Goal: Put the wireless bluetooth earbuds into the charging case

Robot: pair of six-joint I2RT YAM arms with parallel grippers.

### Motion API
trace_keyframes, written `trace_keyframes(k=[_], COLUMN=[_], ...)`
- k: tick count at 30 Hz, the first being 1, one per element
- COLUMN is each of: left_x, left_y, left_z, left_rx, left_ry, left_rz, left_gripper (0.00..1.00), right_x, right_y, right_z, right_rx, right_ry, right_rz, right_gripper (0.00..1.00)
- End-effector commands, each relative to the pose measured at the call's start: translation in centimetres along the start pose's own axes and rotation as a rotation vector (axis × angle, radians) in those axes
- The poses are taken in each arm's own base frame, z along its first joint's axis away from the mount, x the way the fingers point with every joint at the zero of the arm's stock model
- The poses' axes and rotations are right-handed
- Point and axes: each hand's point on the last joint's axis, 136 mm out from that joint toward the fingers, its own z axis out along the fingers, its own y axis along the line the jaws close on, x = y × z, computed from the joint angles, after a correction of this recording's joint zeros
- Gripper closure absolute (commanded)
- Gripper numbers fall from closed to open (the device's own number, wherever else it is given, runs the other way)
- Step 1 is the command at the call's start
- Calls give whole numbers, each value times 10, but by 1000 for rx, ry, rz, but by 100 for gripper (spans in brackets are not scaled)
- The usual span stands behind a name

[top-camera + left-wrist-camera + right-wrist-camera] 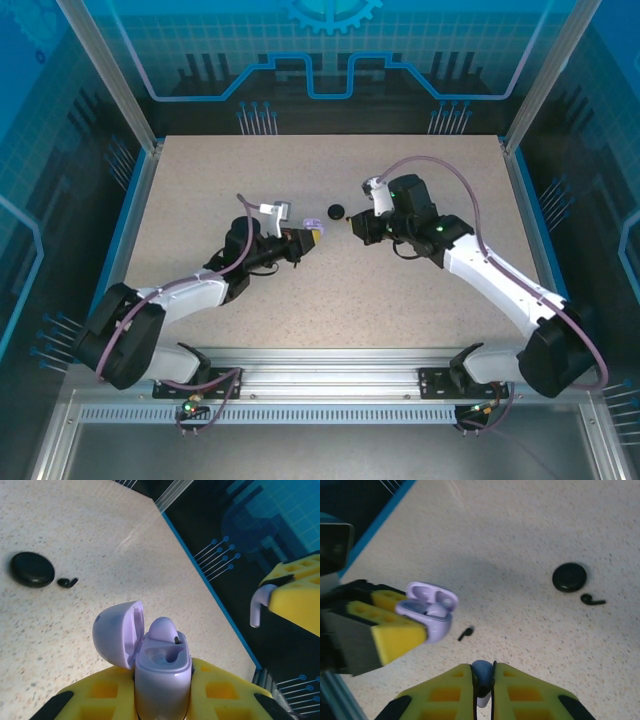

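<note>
My left gripper point(162, 702) is shut on the pale lavender charging case point(162, 675), held off the table with its lid point(117, 632) swung open. One lavender earbud point(164, 629) sits in a slot; the slot beside it is empty. My right gripper point(484, 680) is shut on a second lavender earbud point(481, 672), its stem hanging below the pads. That earbud point(257, 605) hovers to the right of the case, apart from it. From above, the left gripper point(311, 238) and right gripper point(352, 226) face each other at mid-table.
A closed round black case point(569, 577) lies on the speckled table point(330, 290) with a black earbud point(592, 600) right beside it. Another black earbud point(465, 633) lies on the table below the lavender case point(427, 612). Blue-edged walls point(135, 200) border the table.
</note>
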Motion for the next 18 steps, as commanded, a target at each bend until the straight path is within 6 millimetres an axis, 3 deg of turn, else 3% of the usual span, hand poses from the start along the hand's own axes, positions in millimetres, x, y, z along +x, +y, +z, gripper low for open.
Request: trace_keyframes(k=[1,18], left_x=[-11,-13], left_y=[-25,-85], left_z=[4,6], left_rx=[119,344], left_ry=[-47,-92], left_rz=[35,205], left_gripper=[91,91], right_x=[-20,-54], right_y=[14,49], right_z=[-12,-47], right_rx=[-76,-216], right_ry=[-104,-258], right_rz=[-30,-50], right_gripper=[87,87])
